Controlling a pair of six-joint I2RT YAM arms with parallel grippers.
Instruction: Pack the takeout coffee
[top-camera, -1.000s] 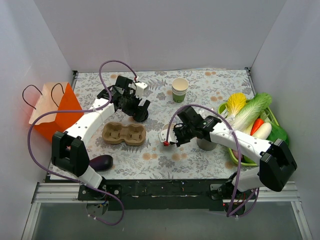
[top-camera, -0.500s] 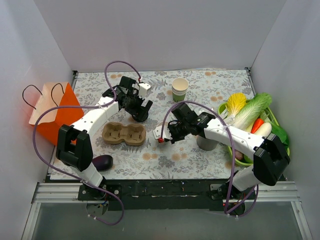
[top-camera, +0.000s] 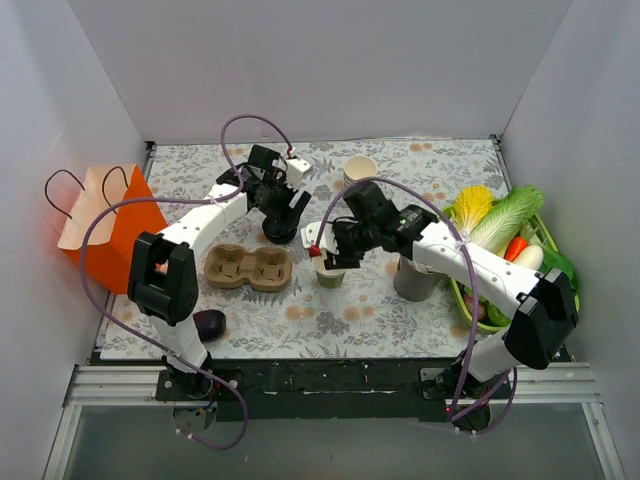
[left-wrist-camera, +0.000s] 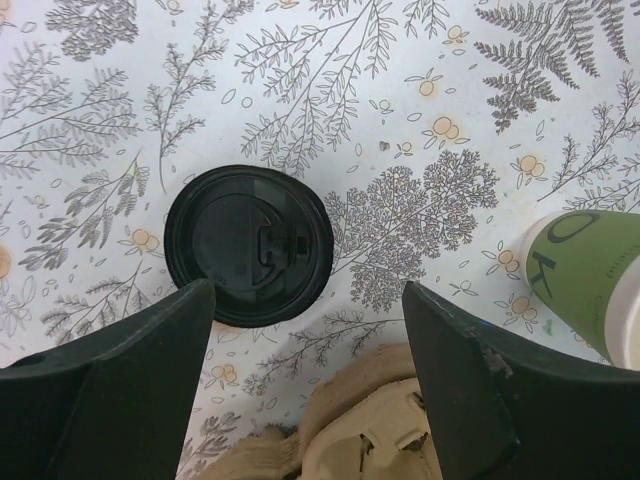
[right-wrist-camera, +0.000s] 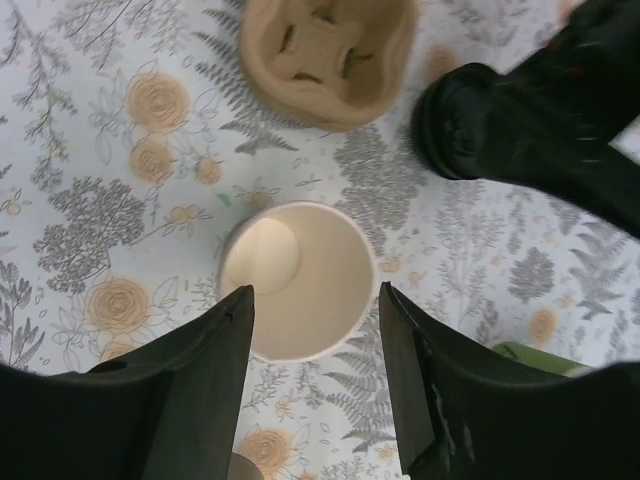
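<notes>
My left gripper: jaws apart, over round black plastic lid, flat on floral mat. My right gripper: jaws apart above small green paper cup, upright, lidless, beside brown pulp carrier. Capping, packing not yet done.

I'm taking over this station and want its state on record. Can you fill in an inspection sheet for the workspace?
Surface: floral mat, flat, no spills seen.
Job's things: cup upright, lidless; lid flat on the mat, apart from the cup.
Clutter: empty carrier, cup stack, eggplant, grey container, vegetable basket, orange bag.
Grippers: left gripper open, above the lid; right gripper open, fingers above the cup.
Cables: purple cables loop above both arms; no snag seen.
Surroundings: white walls on three sides.
</notes>
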